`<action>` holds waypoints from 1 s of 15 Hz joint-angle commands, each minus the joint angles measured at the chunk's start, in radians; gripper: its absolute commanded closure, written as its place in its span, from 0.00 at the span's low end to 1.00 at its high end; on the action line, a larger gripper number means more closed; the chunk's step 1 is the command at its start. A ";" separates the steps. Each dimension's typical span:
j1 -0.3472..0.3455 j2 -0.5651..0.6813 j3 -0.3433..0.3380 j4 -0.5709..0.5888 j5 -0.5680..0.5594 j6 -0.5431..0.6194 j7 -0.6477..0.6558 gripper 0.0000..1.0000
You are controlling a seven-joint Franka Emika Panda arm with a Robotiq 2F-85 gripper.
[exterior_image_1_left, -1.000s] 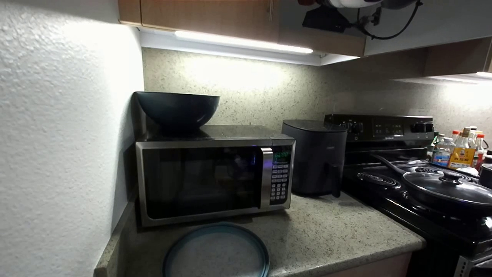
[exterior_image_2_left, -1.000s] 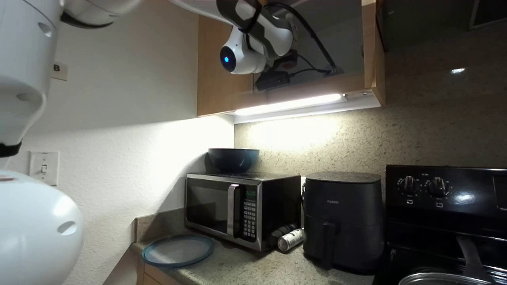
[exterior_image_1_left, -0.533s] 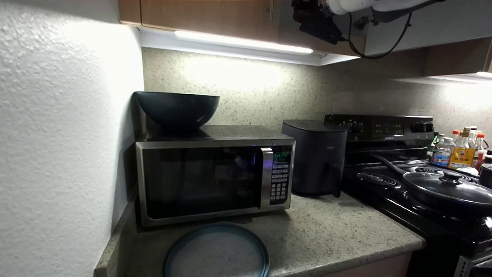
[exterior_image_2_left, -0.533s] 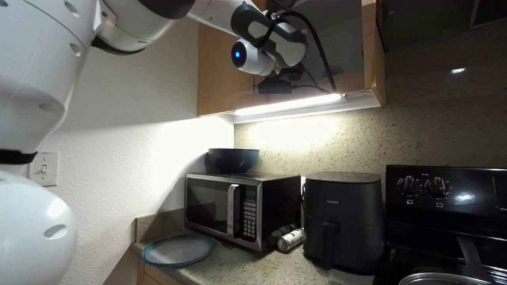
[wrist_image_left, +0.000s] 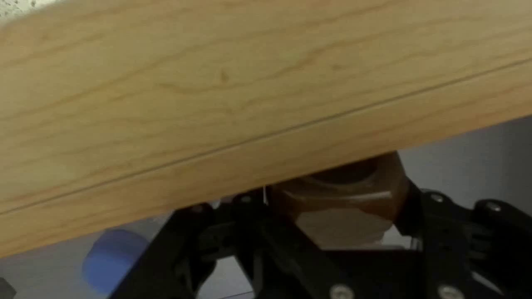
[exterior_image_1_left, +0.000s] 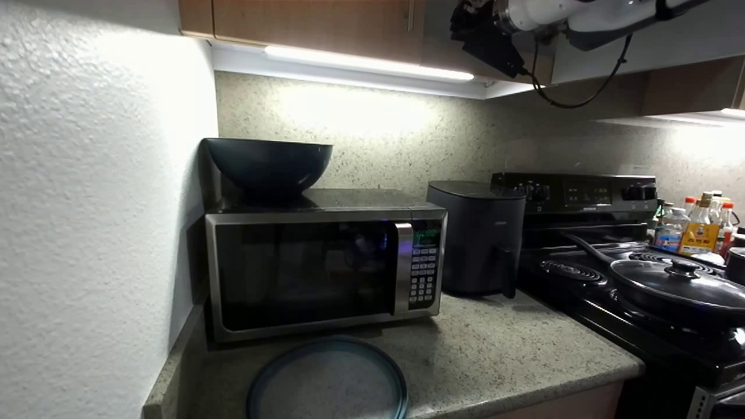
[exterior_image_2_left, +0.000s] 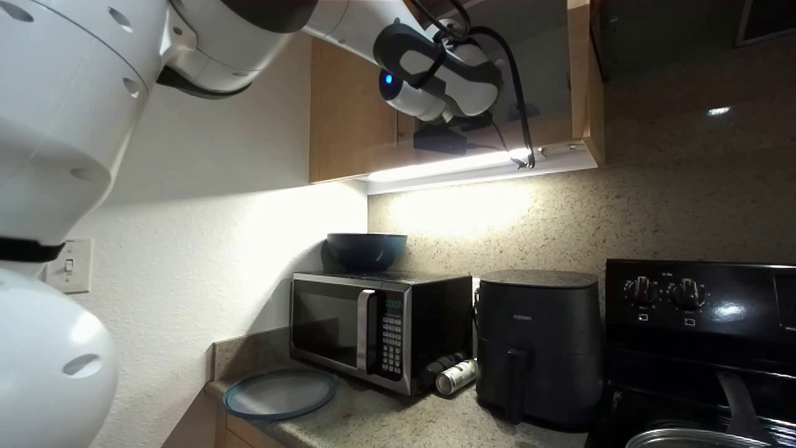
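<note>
In the wrist view my gripper (wrist_image_left: 338, 193) has its black fingers on either side of a brown, see-through jar or bottle (wrist_image_left: 341, 197) with a pale label. The fingers are opening and do not hold it. A wooden cabinet edge (wrist_image_left: 232, 120) lies across the view close to the camera. It hides part of the jar and the fingertips. A round blue thing (wrist_image_left: 114, 259) is beside the gripper against a grey surface. In an exterior view the gripper (exterior_image_1_left: 468, 17) is dark and partly cut off, up at the upper cabinet (exterior_image_2_left: 354, 112). The jar cannot be made out there.
Below are a microwave (exterior_image_2_left: 336, 320) with a dark blue bowl (exterior_image_2_left: 367, 252) on it, a black air fryer (exterior_image_2_left: 538, 348) and a lying can (exterior_image_2_left: 457, 376). A round blue-rimmed plate or lid (exterior_image_1_left: 400, 372) lies on the counter (exterior_image_1_left: 524, 343). A covered pan (exterior_image_1_left: 681, 285) stands on the stove.
The wrist has shifted right and slightly down at the upper cabinet, and its cable hangs lower. A reddish-brown thing seen at the gripper earlier is now hidden in the exterior views.
</note>
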 commanded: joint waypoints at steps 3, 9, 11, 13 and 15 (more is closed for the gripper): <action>0.013 -0.018 -0.049 -0.040 0.101 0.018 -0.071 0.00; 0.025 -0.032 -0.072 -0.072 0.157 0.006 -0.094 0.00; 0.028 -0.034 -0.076 -0.078 0.171 0.003 -0.105 0.00; 0.039 -0.042 -0.077 -0.084 0.177 0.002 -0.123 0.00; 0.068 -0.075 -0.075 -0.113 0.148 0.005 -0.154 0.00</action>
